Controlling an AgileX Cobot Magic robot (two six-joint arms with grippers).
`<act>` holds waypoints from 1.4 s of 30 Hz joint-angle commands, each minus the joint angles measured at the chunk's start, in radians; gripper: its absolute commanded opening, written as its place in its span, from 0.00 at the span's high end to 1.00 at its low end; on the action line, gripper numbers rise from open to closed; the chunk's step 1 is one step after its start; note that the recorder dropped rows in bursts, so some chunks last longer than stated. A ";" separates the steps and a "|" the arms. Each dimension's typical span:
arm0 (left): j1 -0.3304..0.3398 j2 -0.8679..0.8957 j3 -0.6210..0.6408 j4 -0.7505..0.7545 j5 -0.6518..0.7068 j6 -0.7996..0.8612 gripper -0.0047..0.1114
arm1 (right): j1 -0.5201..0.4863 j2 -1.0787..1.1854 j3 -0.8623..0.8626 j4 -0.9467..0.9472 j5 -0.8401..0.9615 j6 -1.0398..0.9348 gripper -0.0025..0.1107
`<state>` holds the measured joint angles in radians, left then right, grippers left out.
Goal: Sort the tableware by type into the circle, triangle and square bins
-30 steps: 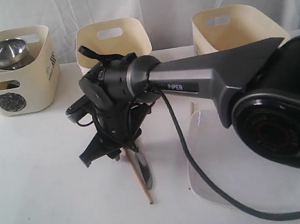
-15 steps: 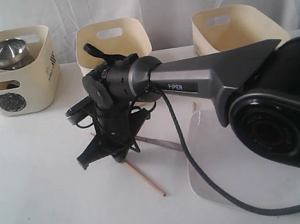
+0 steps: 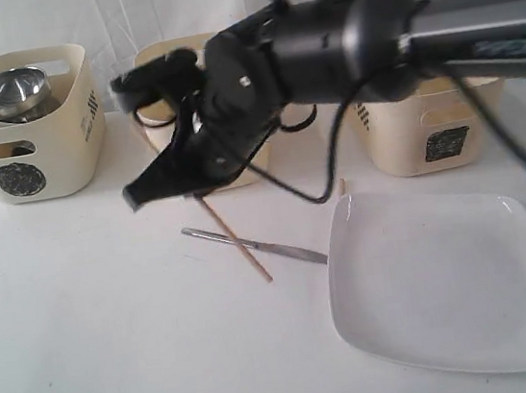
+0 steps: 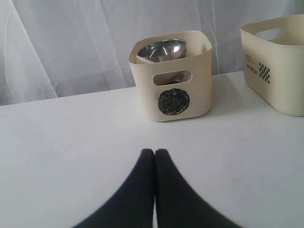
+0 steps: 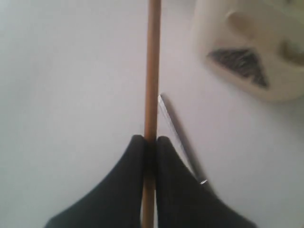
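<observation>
My right gripper (image 3: 189, 189) is shut on a wooden chopstick (image 3: 238, 243), which slants down from the fingers and crosses over the steel knife (image 3: 279, 246) lying on the table. In the right wrist view the chopstick (image 5: 152, 71) runs straight out between the closed fingers (image 5: 151, 139), with the knife (image 5: 176, 135) beside it and the triangle bin (image 5: 247, 52) ahead. The large white plate (image 3: 439, 280) lies at the front right. A steel bowl (image 3: 8, 89) sits in the circle bin (image 3: 34, 154). My left gripper (image 4: 155, 152) is shut and empty, facing the circle bin (image 4: 173, 90).
The square bin (image 3: 429, 131) stands at the back right and the triangle bin (image 3: 225, 51) at the back middle, both partly hidden by the right arm. A short wooden tip (image 3: 340, 186) shows at the plate's far edge. A second cream bin (image 4: 278, 61) appears in the left wrist view.
The right arm has risen and swung back toward the middle bin, carrying the chopstick's gripped end up. The knife turned on the table and now lies uncovered.
</observation>
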<state>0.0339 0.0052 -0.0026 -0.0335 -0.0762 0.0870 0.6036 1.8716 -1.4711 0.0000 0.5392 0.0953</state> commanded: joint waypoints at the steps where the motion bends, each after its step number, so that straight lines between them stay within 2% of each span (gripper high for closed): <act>1: 0.001 -0.005 0.003 0.002 -0.007 -0.001 0.96 | -0.089 -0.172 0.160 -0.018 -0.281 0.017 0.98; 4: 0.001 -0.005 0.003 0.002 -0.007 -0.001 0.96 | -0.159 -0.224 0.219 -0.018 -0.450 0.017 0.98; 8: 0.001 -0.005 0.003 0.002 -0.007 -0.001 0.96 | -0.240 -0.203 0.192 -0.018 -0.662 0.019 0.98; 13: 0.001 -0.005 0.003 0.002 -0.007 -0.001 0.96 | -0.276 -0.102 0.085 -0.018 -0.769 0.067 0.98; 21: 0.001 -0.005 0.003 0.002 -0.007 -0.001 0.96 | -0.278 0.155 -0.201 -0.018 -0.771 0.067 0.98; 25: 0.001 -0.005 0.003 0.002 -0.007 -0.001 0.96 | -0.276 0.215 -0.277 -0.011 -0.724 0.067 0.98; 32: 0.001 -0.005 0.003 0.002 -0.007 -0.001 0.96 | -0.274 0.221 -0.285 0.000 -0.705 0.062 0.84; 38: 0.001 -0.005 0.003 0.002 -0.007 -0.001 0.96 | -0.274 0.210 -0.285 0.000 -0.653 0.035 0.83; 42: 0.001 -0.005 0.003 0.002 -0.007 -0.001 0.96 | -0.274 0.165 -0.279 0.000 -0.509 -0.067 0.83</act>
<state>0.0339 0.0052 -0.0026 -0.0335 -0.0762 0.0870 0.3315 2.0786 -1.7488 0.0000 -0.0607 0.0975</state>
